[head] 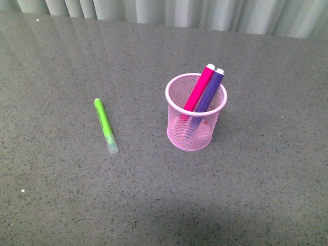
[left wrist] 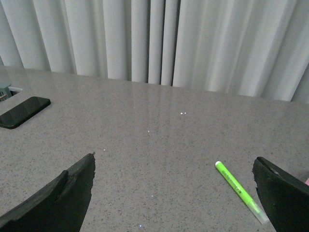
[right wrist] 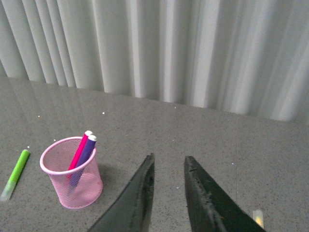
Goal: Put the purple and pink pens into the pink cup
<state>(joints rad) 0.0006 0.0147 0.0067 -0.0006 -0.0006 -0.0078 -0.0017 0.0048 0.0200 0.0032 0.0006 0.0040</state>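
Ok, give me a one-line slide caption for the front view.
Pink pen and purple pen lean together inside the upright pink cup; a green marker lies apart on the grey table.

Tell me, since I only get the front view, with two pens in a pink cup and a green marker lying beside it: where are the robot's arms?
Observer: Outside your picture. The right end effector hangs above the table, apart from the pink cup, jaws a narrow gap apart, holding nothing.
Operator: And the left one?
Observer: The left end effector is wide open and empty, with the green marker lying near one finger.
Operator: Anything else on the table?
Observer: A black phone, by the look of it, lies flat far off to the side.
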